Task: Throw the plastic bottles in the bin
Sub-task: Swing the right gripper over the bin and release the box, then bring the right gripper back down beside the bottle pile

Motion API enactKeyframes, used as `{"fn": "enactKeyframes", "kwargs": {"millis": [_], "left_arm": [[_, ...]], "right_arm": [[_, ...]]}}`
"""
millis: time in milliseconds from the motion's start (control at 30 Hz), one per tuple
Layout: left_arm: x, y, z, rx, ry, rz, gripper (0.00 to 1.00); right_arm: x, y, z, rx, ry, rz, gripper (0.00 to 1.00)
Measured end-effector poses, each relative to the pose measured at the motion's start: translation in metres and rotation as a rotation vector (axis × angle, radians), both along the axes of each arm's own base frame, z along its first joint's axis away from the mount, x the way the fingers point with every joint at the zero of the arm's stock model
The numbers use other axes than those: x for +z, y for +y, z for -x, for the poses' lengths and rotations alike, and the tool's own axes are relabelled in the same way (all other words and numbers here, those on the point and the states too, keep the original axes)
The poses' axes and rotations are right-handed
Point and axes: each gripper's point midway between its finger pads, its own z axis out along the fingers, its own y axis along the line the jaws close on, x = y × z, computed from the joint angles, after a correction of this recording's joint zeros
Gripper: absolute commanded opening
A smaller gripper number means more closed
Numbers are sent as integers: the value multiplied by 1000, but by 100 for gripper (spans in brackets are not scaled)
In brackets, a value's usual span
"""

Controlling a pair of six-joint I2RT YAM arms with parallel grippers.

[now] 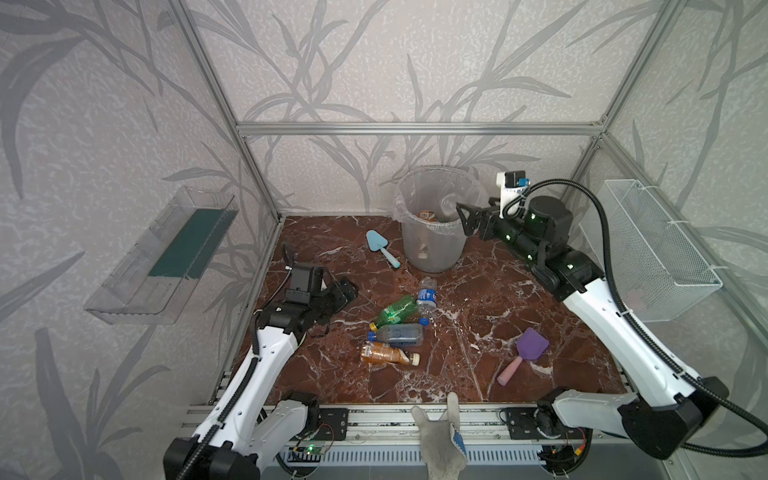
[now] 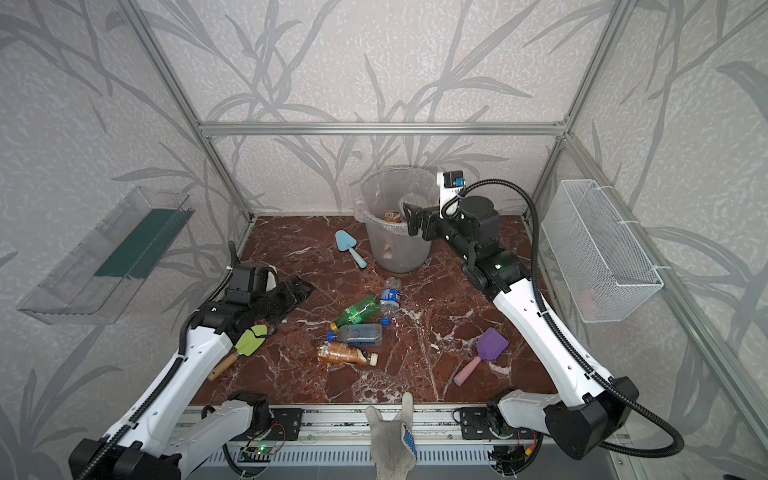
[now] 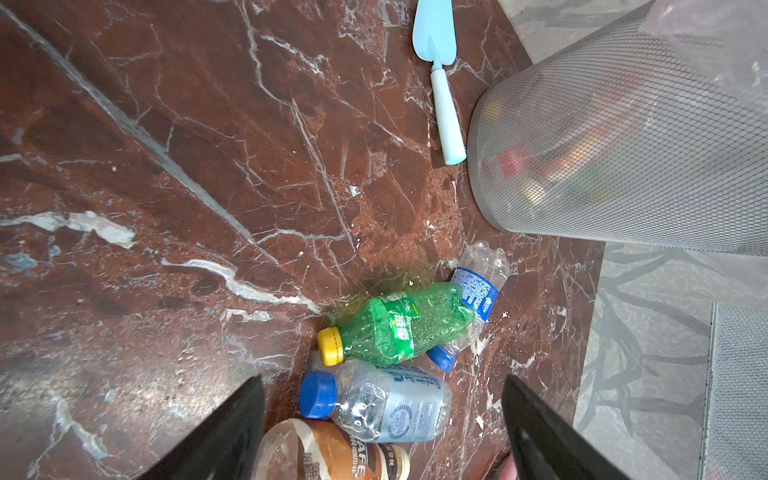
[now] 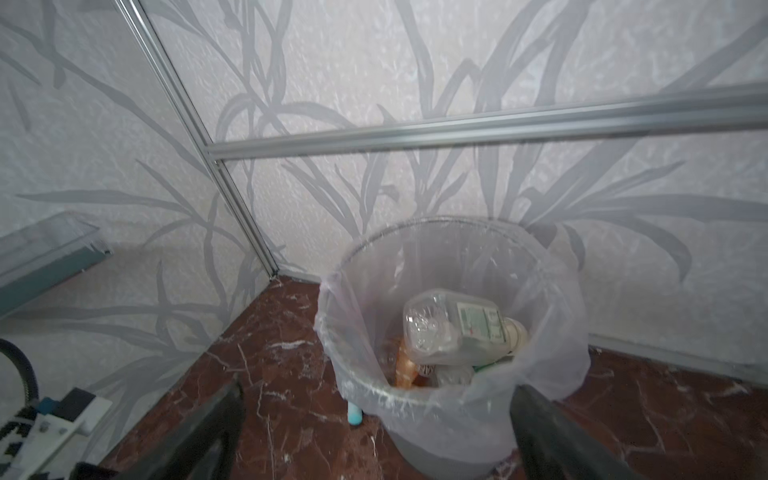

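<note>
The bin (image 1: 432,253), a grey wire-mesh bucket lined with a clear bag, stands at the back of the marble floor. My right gripper (image 1: 464,220) hovers at its right rim, open and holding nothing (image 4: 378,415). Inside the bin (image 4: 457,419) a clear bottle (image 4: 453,328) is dropping onto other bottles. On the floor lie a green bottle (image 1: 395,309), a clear blue-labelled one (image 1: 427,297), a clear blue-capped one (image 1: 397,334) and a brown-orange one (image 1: 384,354). My left gripper (image 1: 347,291) is open to their left, above the floor (image 3: 382,399).
A light-blue toy trowel (image 1: 380,247) lies left of the bin. A purple-and-pink toy shovel (image 1: 525,353) lies at the right front, a green one (image 2: 245,347) under my left arm. A wire basket (image 1: 656,249) and a clear tray (image 1: 166,253) hang on the side walls.
</note>
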Motion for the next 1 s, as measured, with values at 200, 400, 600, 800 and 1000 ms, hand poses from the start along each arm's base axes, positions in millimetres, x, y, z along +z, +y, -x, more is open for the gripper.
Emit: {"fn": "enactKeyframes", "kwargs": {"millis": [200, 400, 600, 800, 1000], "left_arm": [[-16, 1, 7, 2, 40, -6, 88], [-22, 2, 9, 2, 54, -8, 88], [-30, 1, 13, -2, 77, -5, 88], [-33, 0, 15, -9, 86, 1, 88], [-37, -3, 18, -23, 100, 13, 87]], "right_arm": [[-56, -16, 27, -6, 107, 49, 93], [-96, -27, 54, -2, 178, 49, 89], [-159, -28, 83, 18, 314, 70, 87], [-201, -18, 110, 66, 416, 90, 84], [-226, -6, 129, 104, 490, 85, 80]]}}
